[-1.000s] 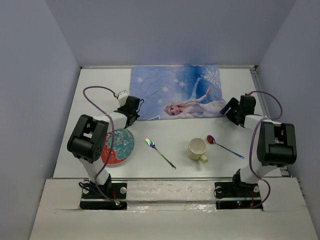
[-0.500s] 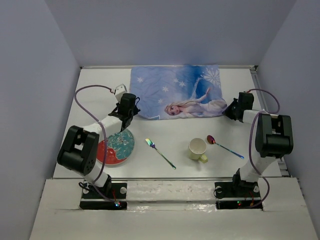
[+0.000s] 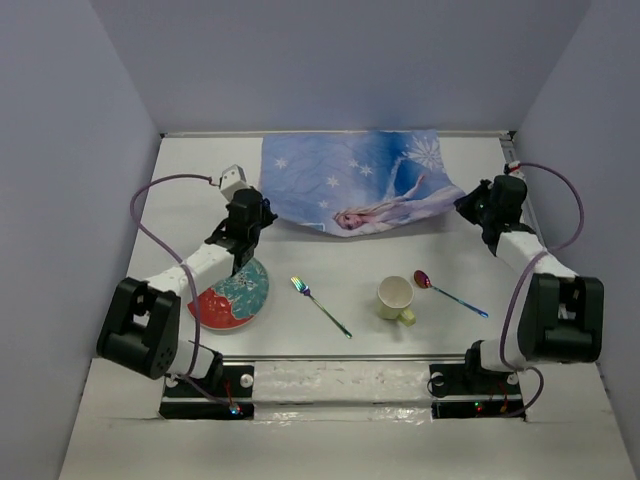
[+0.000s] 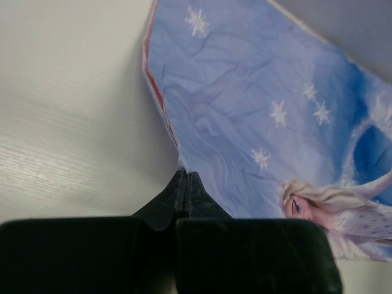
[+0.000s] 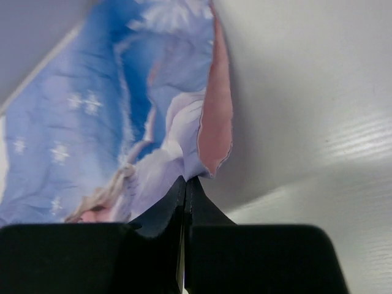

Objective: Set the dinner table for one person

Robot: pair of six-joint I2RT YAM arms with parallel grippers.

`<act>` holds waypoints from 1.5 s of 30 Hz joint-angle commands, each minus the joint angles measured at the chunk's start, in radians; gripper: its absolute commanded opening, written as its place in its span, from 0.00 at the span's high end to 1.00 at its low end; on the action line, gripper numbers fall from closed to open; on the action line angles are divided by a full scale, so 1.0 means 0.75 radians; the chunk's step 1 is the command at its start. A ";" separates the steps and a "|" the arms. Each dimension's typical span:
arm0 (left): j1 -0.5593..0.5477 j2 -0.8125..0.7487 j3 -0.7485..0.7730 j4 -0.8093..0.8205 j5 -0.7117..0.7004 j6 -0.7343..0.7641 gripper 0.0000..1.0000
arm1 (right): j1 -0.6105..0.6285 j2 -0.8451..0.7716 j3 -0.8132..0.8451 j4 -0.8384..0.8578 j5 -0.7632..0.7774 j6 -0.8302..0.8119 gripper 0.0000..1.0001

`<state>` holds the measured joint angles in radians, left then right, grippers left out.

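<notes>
A blue cartoon-printed placemat lies at the back of the white dinner table, its near edge lifted and sagging. My left gripper is shut on the placemat's near left corner. My right gripper is shut on its near right corner, where the pink underside curls over. Closer to me lie a red and teal plate, a rainbow fork, a cream cup and a spoon.
Grey walls enclose the table on three sides. A metal rail runs along the near edge in front of the arm bases. Purple cables loop off both arms.
The right gripper closed on the placemat's near right corner. Both grippers then rose, and the placemat's near edge came up off the table.
</notes>
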<state>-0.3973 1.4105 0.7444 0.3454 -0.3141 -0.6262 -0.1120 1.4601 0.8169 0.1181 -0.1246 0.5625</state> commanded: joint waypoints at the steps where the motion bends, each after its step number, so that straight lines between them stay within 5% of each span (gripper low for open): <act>1: 0.004 -0.187 0.118 0.079 -0.027 0.007 1.00 | 0.025 -0.279 0.060 0.027 -0.004 -0.052 1.00; 6: 0.010 -0.387 0.247 0.075 -0.007 0.025 1.00 | 0.037 -0.553 0.234 -0.124 -0.004 -0.116 1.00; 13: 0.020 -0.473 0.443 0.020 0.022 0.054 1.00 | 0.037 -0.607 0.471 -0.251 -0.071 -0.136 1.00; 25: 0.225 -0.183 0.750 -0.019 0.194 0.064 1.00 | 0.037 -0.101 0.798 -0.203 -0.147 -0.149 1.00; 33: 0.335 0.070 1.175 -0.182 0.325 0.101 1.00 | 0.037 0.131 1.301 -0.284 -0.218 -0.128 1.00; 38: 0.344 0.018 1.149 -0.178 0.333 0.107 1.00 | 0.037 0.099 1.290 -0.297 -0.220 -0.153 1.00; 45: 0.358 -0.118 0.543 0.024 0.364 -0.038 1.00 | 0.037 0.013 0.713 -0.099 -0.218 -0.132 1.00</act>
<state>-0.1421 1.3617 1.3563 0.2550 -0.0673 -0.5953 -0.0853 1.4544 1.5536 -0.0349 -0.2749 0.4633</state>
